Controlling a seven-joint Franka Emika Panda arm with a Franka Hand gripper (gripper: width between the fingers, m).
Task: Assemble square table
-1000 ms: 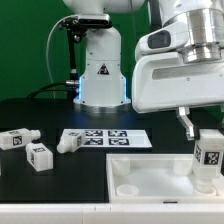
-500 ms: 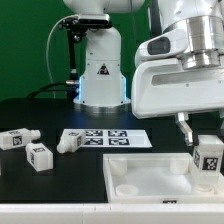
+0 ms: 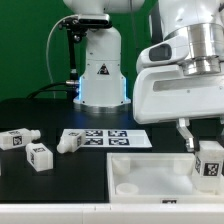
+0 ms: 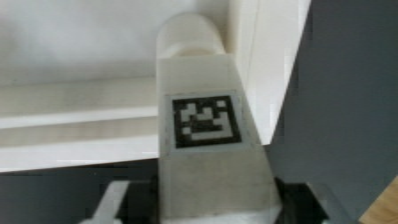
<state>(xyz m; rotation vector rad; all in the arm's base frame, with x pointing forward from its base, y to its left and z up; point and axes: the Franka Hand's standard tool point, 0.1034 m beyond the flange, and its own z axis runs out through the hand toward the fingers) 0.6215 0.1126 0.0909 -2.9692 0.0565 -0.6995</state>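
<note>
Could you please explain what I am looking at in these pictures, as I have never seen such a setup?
This is a robot arm putting a small table together. One picture comes from a camera off the arm that sees the whole scene. The other comes from a camera on the wrist, looking along its tool. On the black table lie the white square panel, three loose legs and a flat marker board, which is no furniture part. The tool is shut on a fourth leg, upright at the panel's side on the exterior view's right.
</note>
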